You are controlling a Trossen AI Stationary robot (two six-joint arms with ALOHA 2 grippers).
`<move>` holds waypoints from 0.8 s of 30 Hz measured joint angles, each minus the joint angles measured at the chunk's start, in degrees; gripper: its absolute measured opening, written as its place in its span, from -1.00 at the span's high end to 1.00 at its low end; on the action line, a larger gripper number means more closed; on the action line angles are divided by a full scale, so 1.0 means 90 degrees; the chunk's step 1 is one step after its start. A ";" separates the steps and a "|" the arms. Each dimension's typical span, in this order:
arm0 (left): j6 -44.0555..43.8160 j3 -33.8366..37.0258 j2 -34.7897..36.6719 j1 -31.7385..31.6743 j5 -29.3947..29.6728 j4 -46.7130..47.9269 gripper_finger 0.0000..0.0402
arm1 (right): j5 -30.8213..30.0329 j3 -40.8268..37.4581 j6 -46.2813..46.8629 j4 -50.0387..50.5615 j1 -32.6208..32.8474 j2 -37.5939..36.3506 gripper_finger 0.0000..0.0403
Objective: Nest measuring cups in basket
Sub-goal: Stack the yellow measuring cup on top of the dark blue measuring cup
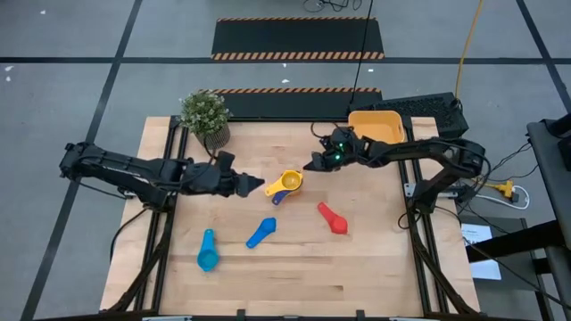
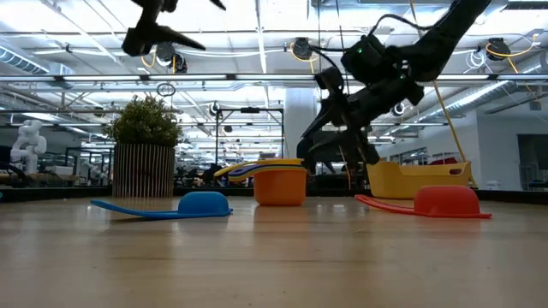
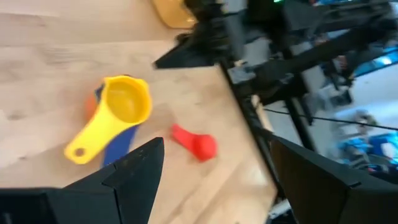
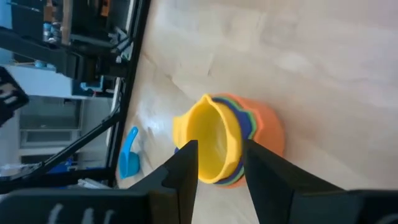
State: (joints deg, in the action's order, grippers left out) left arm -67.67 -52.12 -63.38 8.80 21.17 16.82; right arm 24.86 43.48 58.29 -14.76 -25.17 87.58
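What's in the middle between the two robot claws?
The stack of nested cups, yellow on top, sits between the left end effector and the right end effector. The high view shows it.

One camera hangs overhead, staring straight down at the counter (image 1: 294,267). Another sits level at counter height. Both wrist cameras look closely at the yellow cup (image 3: 121,109).

From above, the nested stack of cups (image 1: 285,185) showed mostly its yellow top; a blue handle showed beneath. The right arm covered part of the basket (image 1: 378,124), and at table level the teal cup was out of view.
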 joint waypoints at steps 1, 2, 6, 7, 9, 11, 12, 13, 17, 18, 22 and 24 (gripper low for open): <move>0.0010 0.0001 -0.0022 -0.0062 -0.0004 0.0075 -0.47 | -0.0076 0.0000 -0.0083 0.0178 -0.0036 -0.0156 0.41; 0.0076 -0.0001 -0.0093 -0.0128 -0.0004 0.0082 -0.47 | -0.0099 0.0000 -0.0151 0.0313 -0.0072 -0.0317 0.41; 0.0455 -0.0007 -0.0556 -0.0517 -0.0419 0.0362 -0.47 | -0.0092 0.0000 -0.0350 0.0717 -0.0167 -0.0907 0.41; 0.0480 -0.0008 -0.0725 -0.0631 -0.0636 0.0386 -0.47 | -0.0080 0.0000 -0.0403 0.0800 -0.0174 -0.1042 0.41; 0.0530 0.0000 -0.1102 -0.0849 -0.1044 0.0543 -0.47 | 0.0114 0.0000 -0.0471 0.0962 -0.0172 -0.1323 0.41; 0.0552 0.0005 -0.1513 -0.1020 -0.1300 0.0396 -0.47 | 0.0433 0.0002 -0.0599 0.1239 -0.0168 -0.1624 0.41; 0.0517 0.0005 -0.1680 -0.1088 -0.1378 0.0287 -0.47 | 0.0596 0.0000 -0.0668 0.1465 -0.0148 -0.1777 0.41; 0.0487 0.0005 -0.1829 -0.1147 -0.1417 0.0239 -0.47 | 0.0721 0.0000 -0.0736 0.1651 -0.0110 -0.1929 0.41; 0.0353 0.0000 -0.2289 -0.1325 -0.1447 -0.0159 -0.45 | 0.0783 0.0000 -0.1161 0.2690 0.0049 -0.2652 0.41; 0.0300 0.0002 -0.2344 -0.1358 -0.1427 -0.0142 -0.42 | 0.0742 0.0000 -0.1273 0.2912 0.0078 -0.2820 0.41; 0.0108 0.0002 -0.2474 -0.1480 -0.1173 -0.0100 -0.22 | 0.0491 0.0000 -0.1619 0.3664 0.0107 -0.3392 0.41; 0.0106 0.0001 -0.2462 -0.1537 -0.1042 -0.0035 -0.10 | 0.0373 0.0000 -0.1739 0.3925 0.0100 -0.3612 0.41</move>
State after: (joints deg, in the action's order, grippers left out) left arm -66.72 -52.11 -85.54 -5.03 11.79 16.51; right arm 28.22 43.48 42.64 20.57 -24.27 55.07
